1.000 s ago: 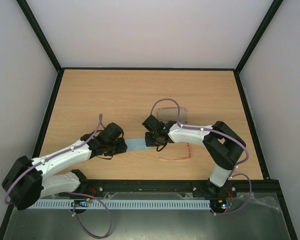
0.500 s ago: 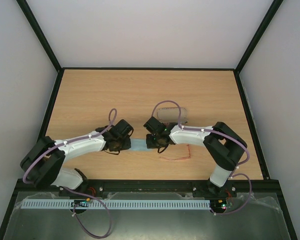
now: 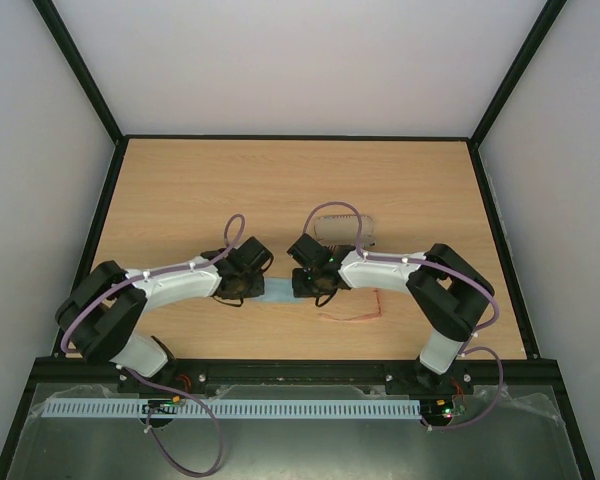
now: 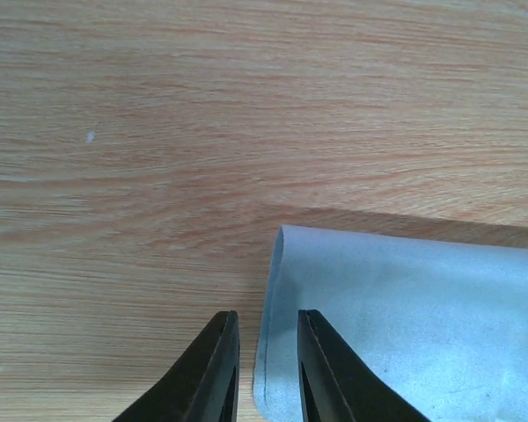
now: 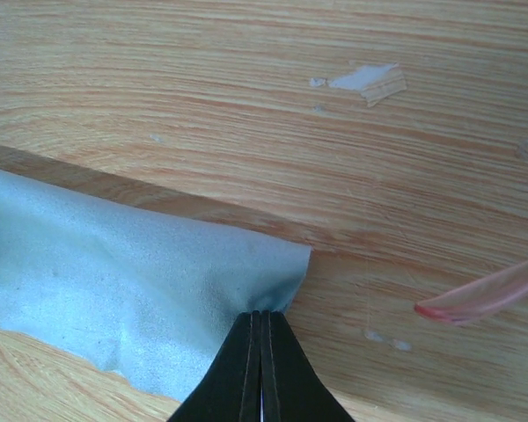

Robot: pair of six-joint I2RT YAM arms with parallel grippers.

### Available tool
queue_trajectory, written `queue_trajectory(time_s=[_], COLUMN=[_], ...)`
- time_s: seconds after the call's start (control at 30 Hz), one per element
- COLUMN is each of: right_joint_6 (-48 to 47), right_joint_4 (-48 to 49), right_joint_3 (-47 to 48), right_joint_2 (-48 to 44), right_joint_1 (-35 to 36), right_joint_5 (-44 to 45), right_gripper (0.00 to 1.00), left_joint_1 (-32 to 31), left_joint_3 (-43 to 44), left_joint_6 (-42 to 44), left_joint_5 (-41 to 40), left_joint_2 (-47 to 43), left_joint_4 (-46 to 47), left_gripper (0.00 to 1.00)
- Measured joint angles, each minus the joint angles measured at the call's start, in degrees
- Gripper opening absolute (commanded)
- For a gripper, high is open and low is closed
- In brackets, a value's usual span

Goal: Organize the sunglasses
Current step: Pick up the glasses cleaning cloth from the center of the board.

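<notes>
Swinging in toward 3 o'clock since earlier, narrowing the left gripper (image 4: 267, 321) astride the cloth (image 4: 405, 325) edge, not yet pinching; clamping the right gripper (image 5: 260, 316) on its far corner. Risking dragging cloth onto the sunglasses (image 3: 355, 312) at the bench's (image 3: 230, 180) 5 o'clock.

I see the cloth (image 3: 277, 291) lying on the tabletop (image 3: 180, 190), with my left tool (image 4: 266, 318) at its left edge and my right tool (image 5: 261, 318) on its right corner. The sunglasses (image 3: 352, 314) lie right of the cloth, nearer the tabletop's front edge. The case (image 3: 342, 228) sits behind the cloth, toward the right.
</notes>
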Motion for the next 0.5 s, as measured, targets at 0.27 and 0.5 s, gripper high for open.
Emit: queue_trajectory(time_s=[0.27,0.5], right_joint_6=[-0.02,-0.07], right_joint_4=[0.11,0.11], right_joint_3=[-0.20,-0.20], right_joint_2=[0.00,0.00], right_joint_1=[0.00,0.00], right_joint_5=[-0.07,-0.07], right_gripper=[0.01,0.01], left_joint_1=[0.00,0.00], left_joint_3=[0.00,0.00], left_joint_6=[1.31,1.92], left_joint_5=[-0.02,-0.02], left_joint_2=[0.74,1.46], left_joint_4=[0.28,1.29], left_gripper=[0.15,0.14])
